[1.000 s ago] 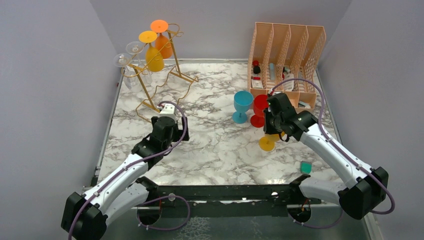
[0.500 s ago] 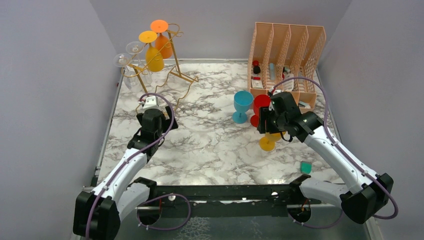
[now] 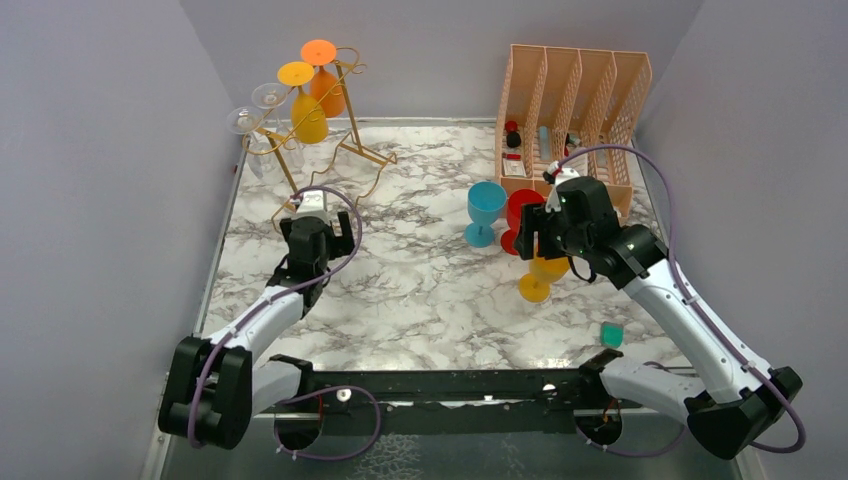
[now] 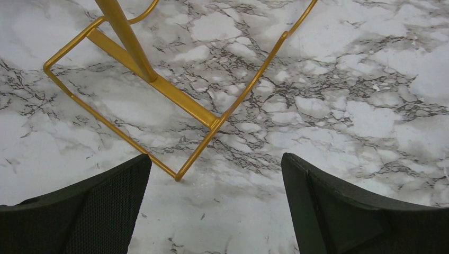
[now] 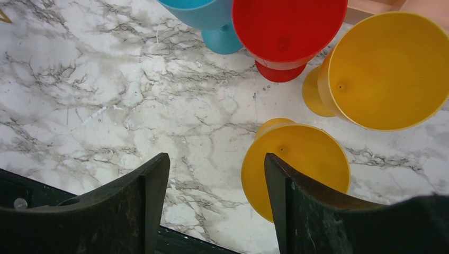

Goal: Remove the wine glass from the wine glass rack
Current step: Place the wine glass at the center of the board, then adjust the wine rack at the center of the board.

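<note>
The gold wire wine glass rack (image 3: 292, 168) stands at the back left. A yellow wine glass (image 3: 308, 116), an orange one (image 3: 327, 88) and clear ones (image 3: 257, 132) hang upside down from it. My left gripper (image 3: 318, 208) is open just in front of the rack's rectangular base (image 4: 160, 85), and my left gripper (image 4: 216, 177) has only bare marble between its fingers. My right gripper (image 3: 541, 243) hovers open over upright glasses. In the right wrist view, my right gripper (image 5: 214, 172) holds nothing, and a yellow glass (image 5: 303, 159) stands beside its right finger.
Upright on the marble stand a blue glass (image 3: 485, 210), a red glass (image 5: 286, 29) and a second yellow glass (image 5: 389, 69). A peach lattice file organiser (image 3: 575, 95) sits at the back right. A small teal block (image 3: 611, 334) lies near the right arm.
My right gripper has opened, let go of the yellow glass standing on the table, and lifted a little. My left arm has swung left and back toward the rack's base.
</note>
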Robot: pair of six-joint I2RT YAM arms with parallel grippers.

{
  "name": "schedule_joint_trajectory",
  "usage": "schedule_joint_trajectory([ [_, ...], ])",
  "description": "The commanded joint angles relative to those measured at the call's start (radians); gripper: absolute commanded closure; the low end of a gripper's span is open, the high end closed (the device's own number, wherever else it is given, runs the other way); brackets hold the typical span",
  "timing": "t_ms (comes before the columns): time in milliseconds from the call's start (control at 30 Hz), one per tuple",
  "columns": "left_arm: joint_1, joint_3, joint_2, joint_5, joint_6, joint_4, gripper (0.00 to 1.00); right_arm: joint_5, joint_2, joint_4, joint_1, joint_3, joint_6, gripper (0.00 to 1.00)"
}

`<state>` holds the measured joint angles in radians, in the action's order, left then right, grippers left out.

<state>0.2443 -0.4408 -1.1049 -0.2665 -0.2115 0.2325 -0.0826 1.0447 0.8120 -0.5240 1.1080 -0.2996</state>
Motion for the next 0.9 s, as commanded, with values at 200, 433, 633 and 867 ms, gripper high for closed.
schedule_joint_trajectory([
  [200, -0.042, -0.114, -0.228, 0.161, 0.088, 0.052, 0.01, 0.01, -0.041, -0.022, -0.004, 0.051, 0.046, 0.3],
  [433, -0.046, -0.176, -0.301, 0.244, 0.062, -0.036, 0.01, 0.029, -0.039, -0.034, -0.004, 0.041, 0.053, 0.29],
  [633, -0.046, -0.158, -0.298, 0.358, 0.021, -0.04, 0.03, 0.03, -0.042, -0.036, -0.004, 0.036, 0.064, 0.29],
  [867, -0.032, -0.154, -0.295, 0.458, -0.035, -0.066, 0.09, 0.033, -0.04, -0.044, -0.004, 0.032, 0.067, 0.29],
])
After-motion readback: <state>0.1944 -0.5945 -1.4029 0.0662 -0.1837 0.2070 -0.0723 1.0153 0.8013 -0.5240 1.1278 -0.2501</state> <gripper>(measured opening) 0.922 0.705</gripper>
